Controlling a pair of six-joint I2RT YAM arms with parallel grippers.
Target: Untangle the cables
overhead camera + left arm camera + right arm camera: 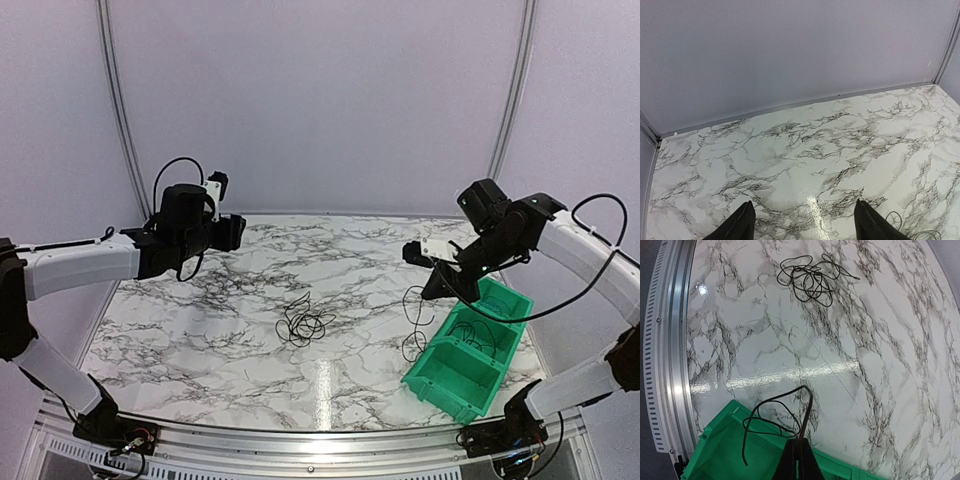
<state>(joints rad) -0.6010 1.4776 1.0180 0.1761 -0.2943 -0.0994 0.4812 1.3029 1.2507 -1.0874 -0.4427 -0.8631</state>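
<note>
The right pincer was clamped shut on one black cable, poised above the bin's far-left end. In the right wrist view its fingers met tip to tip, with the cable pinched between them. From there the cable rose in a narrow loop, then curled back in slack bends over the bin's rim, hanging in the air. From above, the same cable hung off the pincer as a thin loop just beside the bin's left wall, hanging free above the table. A few dark strands seemed to lie inside the bin, though they were too fine to count.

The tangle of remaining cables lay flat on the marble well left of the bin, apart from it and from both arms. It was a small knot of overlapping black loops with one loose end trailing toward the table's back.

The left pincer hung far to the left of the bin, high over the table's back part and pointing toward the bin's side. Its fingers stood wide apart with nothing between them. A few thin loops of cable showed at the lower right edge of its view.
</note>
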